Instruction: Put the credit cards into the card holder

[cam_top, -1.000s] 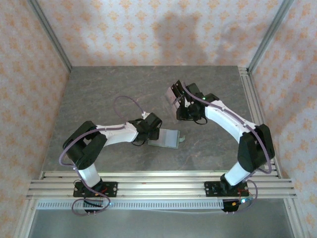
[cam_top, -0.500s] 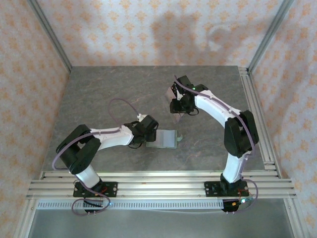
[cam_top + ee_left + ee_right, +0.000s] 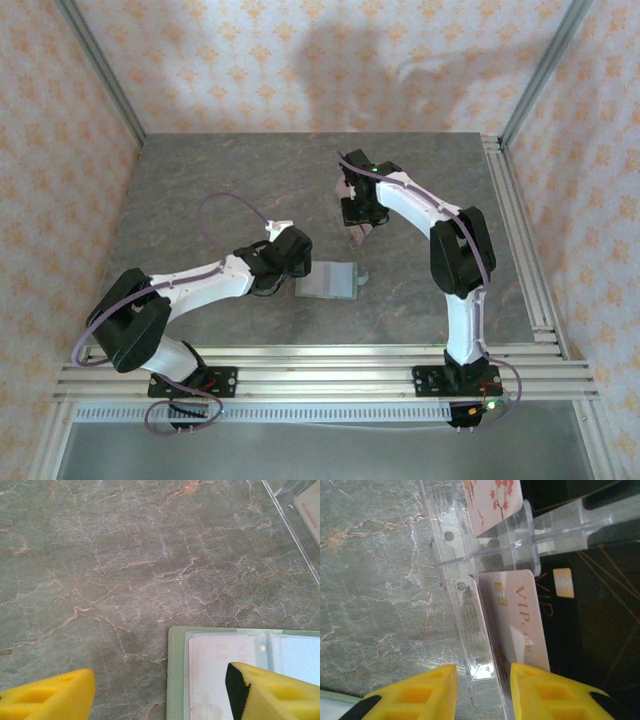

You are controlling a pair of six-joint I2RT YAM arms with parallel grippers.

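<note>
The card holder (image 3: 330, 282) lies open and flat on the stone table, pale green (image 3: 176, 680) with clear inner pockets. My left gripper (image 3: 298, 272) stands open at its left end (image 3: 160, 697), one finger (image 3: 272, 692) over the pocket and the other over bare table. The credit cards stand in a clear acrylic rack (image 3: 357, 228): a pink VIP card (image 3: 520, 620), a black card (image 3: 580, 630) and a blossom-printed pink one (image 3: 495, 505). My right gripper (image 3: 358, 212) is open but narrow (image 3: 482, 695), straddling the rack's clear wall (image 3: 470, 625) beside the VIP card's edge.
The rack's corner shows at the top right of the left wrist view (image 3: 300, 520). Metal rails (image 3: 510, 230) run along the table's right side and front edge, and patterned walls close in the back and sides.
The right arm has reached further left and down onto the card rack, and its jaws have narrowed. The left arm has risen and drawn back to the left and its jaws have widened slightly. The card holder has stayed put.
</note>
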